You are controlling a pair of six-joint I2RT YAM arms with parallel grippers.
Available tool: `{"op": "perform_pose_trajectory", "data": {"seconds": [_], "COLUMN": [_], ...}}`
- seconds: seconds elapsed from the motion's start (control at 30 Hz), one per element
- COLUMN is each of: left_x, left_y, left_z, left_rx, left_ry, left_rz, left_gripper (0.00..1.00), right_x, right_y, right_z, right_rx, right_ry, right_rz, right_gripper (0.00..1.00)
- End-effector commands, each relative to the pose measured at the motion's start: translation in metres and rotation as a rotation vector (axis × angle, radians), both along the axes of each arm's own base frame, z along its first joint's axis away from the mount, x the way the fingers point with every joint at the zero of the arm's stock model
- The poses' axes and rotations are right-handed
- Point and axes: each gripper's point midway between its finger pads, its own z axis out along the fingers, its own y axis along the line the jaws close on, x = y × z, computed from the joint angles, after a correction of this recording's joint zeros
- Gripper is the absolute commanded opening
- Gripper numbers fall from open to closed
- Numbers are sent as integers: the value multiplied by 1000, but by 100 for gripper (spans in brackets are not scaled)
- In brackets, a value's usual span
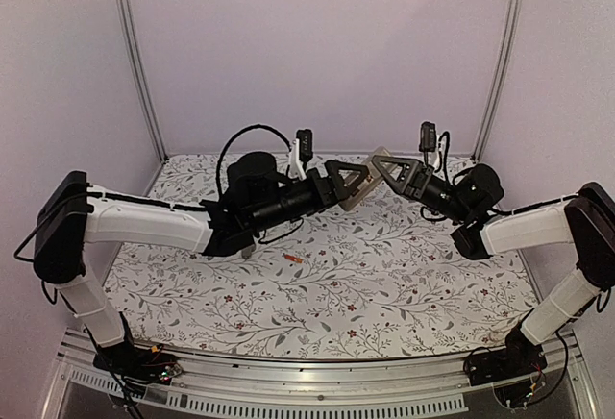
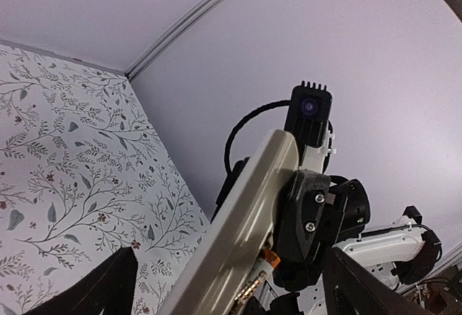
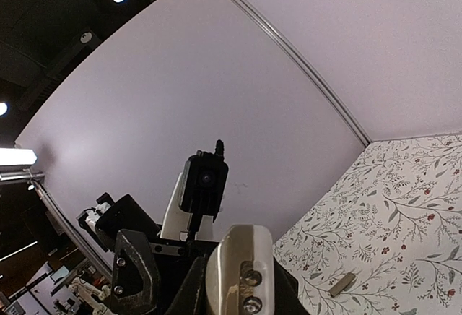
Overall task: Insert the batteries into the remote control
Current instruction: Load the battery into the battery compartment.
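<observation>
Floral-print table (image 1: 317,313), lilac walls, both arms meeting in mid-air over the far middle of the table.

- Remote control (image 1: 358,188) is off the table, between the two tools, with its grey-tan back in the left wrist view.
- Right gripper (image 1: 381,163) is pinched on one end of the remote. The left wrist view shows its black jaws clamped over the body.
- Left gripper (image 1: 354,181) is spread wide. Its fingers (image 2: 108,282) stand either side of the remote with a gap on both sides, so it isn't gripping.
- An orange-red end (image 2: 269,258) shows in the remote's open back beside what looks like a spring. It's probably one battery already in its bay, but whether it's fully seated can't be told.
- A second battery (image 1: 293,259) lies loose on the table, below the left forearm and well apart from the remote.
- A small flat grey piece (image 3: 342,284) also lies on the table, apart from everything else. It's likely the cover.

Estimate is roughly halfway. Left to do: pick up the loose battery, seat it, then probably refit the cover.
</observation>
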Motion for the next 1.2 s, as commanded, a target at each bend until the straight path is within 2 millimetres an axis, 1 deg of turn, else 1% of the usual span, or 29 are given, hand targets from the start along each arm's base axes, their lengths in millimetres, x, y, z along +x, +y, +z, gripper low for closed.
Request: {"op": "perform_pose_trajectory", "data": {"seconds": [0.0,0.17,0.37,0.57,0.83,0.97,1.17], "left_x": [-1,0,-2,-3,-2,0,0], "left_y": [-12,-15,-18,-16,-16,-16,-15], "left_z": [10,7,0,-9,-11,-15,-21], "left_rx": [-33,-20,-10,-1,8,21,35], "left_ry": [-9,-3,12,30,30,36,45], "left_rz": [-5,-8,-18,-22,-33,-33,-33], "left_gripper": [89,89,89,80,68,62,58], "right_x": [-1,0,-1,-2,-3,-3,-5], "right_y": [-1,1,-2,-1,-1,-1,-2], "right_z": [2,-3,1,2,5,7,13], "right_rx": [6,-27,-19,-8,11,17,38], "right_ry": [-29,-26,-40,-38,-37,-36,-43], "right_rz": [-38,-67,-85,-76,-65,-60,-52], "right_gripper": [0,0,0,0,0,0,0]}}
